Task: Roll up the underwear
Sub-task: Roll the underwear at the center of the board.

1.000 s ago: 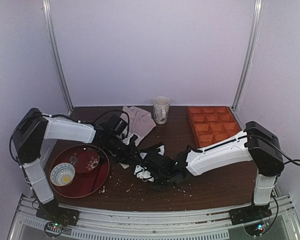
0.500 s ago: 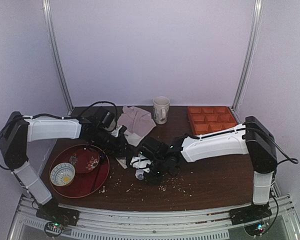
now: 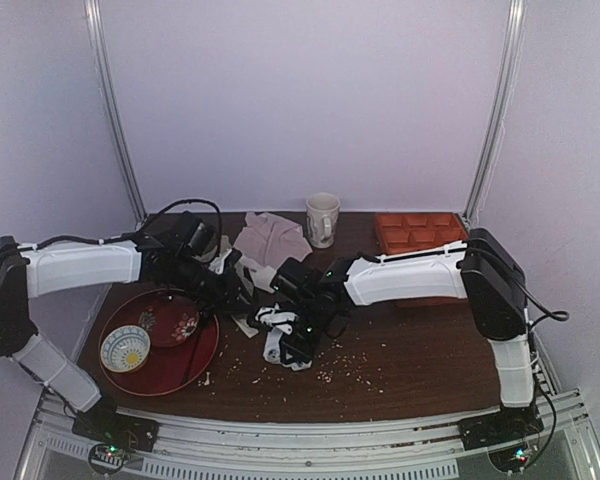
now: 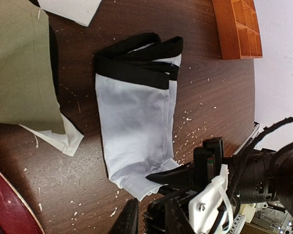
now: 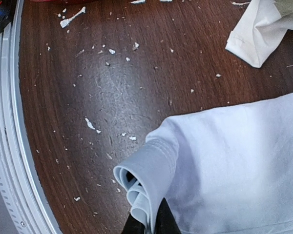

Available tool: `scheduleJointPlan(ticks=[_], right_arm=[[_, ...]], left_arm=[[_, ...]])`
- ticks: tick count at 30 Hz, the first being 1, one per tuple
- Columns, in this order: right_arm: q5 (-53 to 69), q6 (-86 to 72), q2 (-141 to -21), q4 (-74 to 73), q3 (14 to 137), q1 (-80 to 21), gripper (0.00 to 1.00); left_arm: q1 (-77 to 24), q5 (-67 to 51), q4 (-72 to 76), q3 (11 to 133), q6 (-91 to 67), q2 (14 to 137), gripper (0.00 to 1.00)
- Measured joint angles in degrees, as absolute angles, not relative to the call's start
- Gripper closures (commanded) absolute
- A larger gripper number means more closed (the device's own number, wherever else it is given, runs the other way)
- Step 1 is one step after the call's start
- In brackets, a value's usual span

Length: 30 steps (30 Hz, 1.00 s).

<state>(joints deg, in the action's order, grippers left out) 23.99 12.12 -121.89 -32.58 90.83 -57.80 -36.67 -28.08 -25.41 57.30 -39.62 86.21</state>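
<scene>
At the far left, a round red tray [image 3: 170, 368] lies on the table [image 3: 430, 350], left of the left end effector [image 3: 242, 292]. It holds a patterned bowl [image 3: 125, 348] and, just beside that, a small dark red dish [image 3: 175, 320].

The left end effector hangs over the tray's right rim. How far its fingers are spread cannot be told from any view. Below its wrist camera lies an olive garment [image 4: 19, 63], with a corner of white cloth [image 4: 63, 139] poking out from under it.

Just right of that lies the underwear [image 4: 134, 112], flat on the table between the two end effectors, its black waistband turned towards the back of the table. The right end effector [image 5: 146, 225] has its fingers pressed together, pinching the curled near edge of the underwear.

White crumbs [image 5: 90, 124] are scattered over the wood around it. Behind both end effectors, a pinkish cloth [image 3: 272, 240] lies crumpled near the back edge. A pale mug [image 3: 322, 218] stands upright just to its right; its inside is not visible.

Further right, behind the right arm, is an orange tray [image 3: 420, 222] divided into small compartments.
</scene>
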Motion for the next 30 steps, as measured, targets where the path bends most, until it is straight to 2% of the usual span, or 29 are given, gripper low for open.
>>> scheduleJointPlan(ticks=[14,26,30], right_arm=[[39.09,10.48,-129.27,-38.33,99.31,-54.22,1.00],[40.56,8.93,-132.60,-40.93,105.06,-52.71,1.00],[41.15,8.84,-134.43,-42.52,107.90,-52.71,1.00]], left_arm=[[-36.05,-25.28,-23.66,49.23,-39.68,77.73,0.72],[-36.05,-23.20,-25.10,43.24,-39.38,70.61,0.74],[-36.05,-23.94,-23.20,39.31,-39.20,70.04,0.69]])
